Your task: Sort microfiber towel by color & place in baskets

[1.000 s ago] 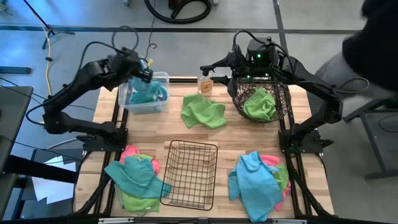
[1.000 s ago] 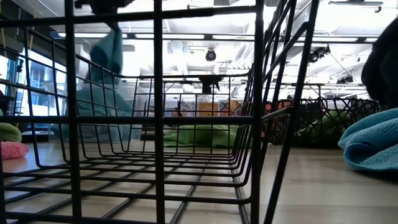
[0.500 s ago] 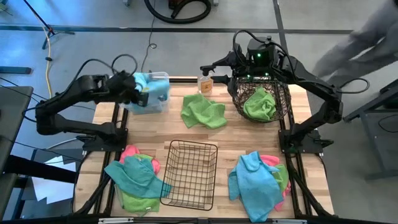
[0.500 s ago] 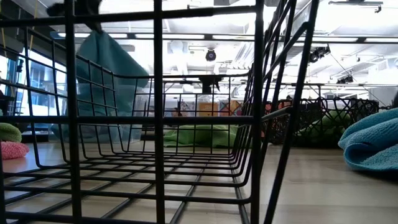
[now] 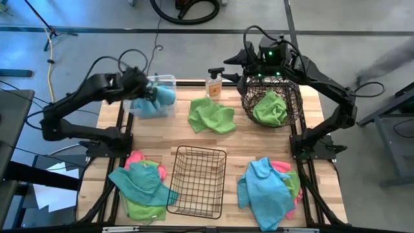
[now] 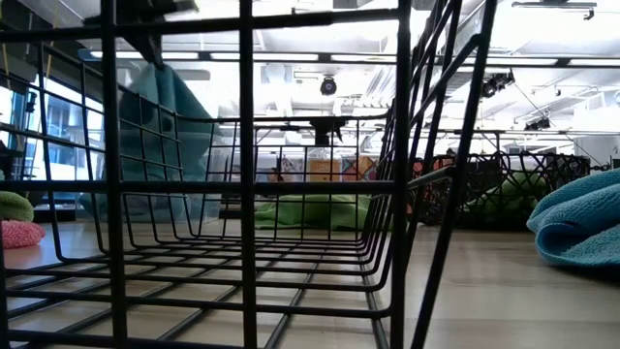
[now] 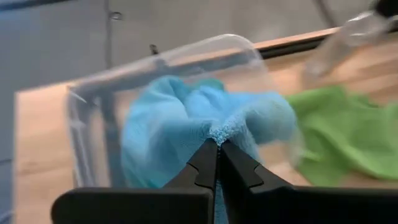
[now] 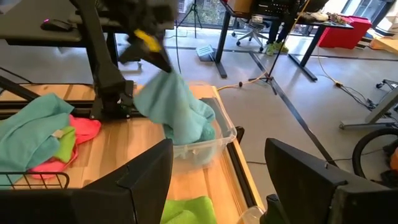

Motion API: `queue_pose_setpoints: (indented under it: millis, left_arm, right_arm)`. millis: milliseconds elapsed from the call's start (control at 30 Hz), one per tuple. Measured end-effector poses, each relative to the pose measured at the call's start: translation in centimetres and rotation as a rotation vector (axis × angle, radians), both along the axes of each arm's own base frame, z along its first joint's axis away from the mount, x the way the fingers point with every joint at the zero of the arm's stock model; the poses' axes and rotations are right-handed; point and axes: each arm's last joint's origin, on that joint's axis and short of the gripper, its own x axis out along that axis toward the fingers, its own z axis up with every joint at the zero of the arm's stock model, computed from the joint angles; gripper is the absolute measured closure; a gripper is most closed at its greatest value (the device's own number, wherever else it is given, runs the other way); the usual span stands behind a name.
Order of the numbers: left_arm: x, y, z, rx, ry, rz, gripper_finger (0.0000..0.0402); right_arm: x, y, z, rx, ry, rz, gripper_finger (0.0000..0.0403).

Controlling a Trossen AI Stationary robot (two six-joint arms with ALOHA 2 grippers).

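A blue towel (image 5: 157, 101) hangs over the clear bin (image 5: 167, 81). 1 green towel (image 5: 270, 109) fills the round basket (image 5: 249, 103); another (image 5: 211, 116) lies loose. The wire basket (image 5: 197, 181) stands between 2 mixed piles (image 5: 143, 184) (image 5: 270, 186).

Overhead, table-level, two wrist views.

Wooden table (image 5: 233, 142) with clear bin (image 5: 169, 80), round basket (image 5: 294, 103), wire-grid basket (image 5: 197, 181), spray bottle (image 5: 214, 83), green towel (image 5: 211, 116), two mixed towel piles (image 5: 142, 184)

Hidden beneath the blue towel (image 7: 186, 118): clear bin's (image 5: 169, 80) contents. Blocked in the low view by black grid basket (image 6: 242, 194): most of the worktop (image 6: 504, 281).
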Motion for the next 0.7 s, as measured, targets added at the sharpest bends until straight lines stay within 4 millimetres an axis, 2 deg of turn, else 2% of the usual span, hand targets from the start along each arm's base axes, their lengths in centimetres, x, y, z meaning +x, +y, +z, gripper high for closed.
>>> queue_pose_setpoints:
  millis: [200, 367, 500, 700]
  left_arm:
    - [2.0, 5.2, -2.3, -0.032, 0.171, 0.006, 0.0401]
    - [2.6, 9.4, -5.4, -0.190, 0.301, -0.006, 0.0401]
    - [3.1, 11.6, -7.9, -0.322, 0.342, -0.010, 0.0401]
    - [3.5, 14.3, -11.2, -0.480, 0.311, 0.039, 0.0401]
  right_arm:
    - [0.0, 0.0, 0.0, 0.041, -0.011, -0.007, 0.0151]
    - [0.0, 0.0, 0.0, 0.067, -0.017, -0.015, 0.0151]
    - [0.0, 0.0, 0.0, 0.073, -0.018, -0.017, 0.0151]
    - [0.0, 0.0, 0.0, 0.096, -0.023, -0.025, 0.0151]
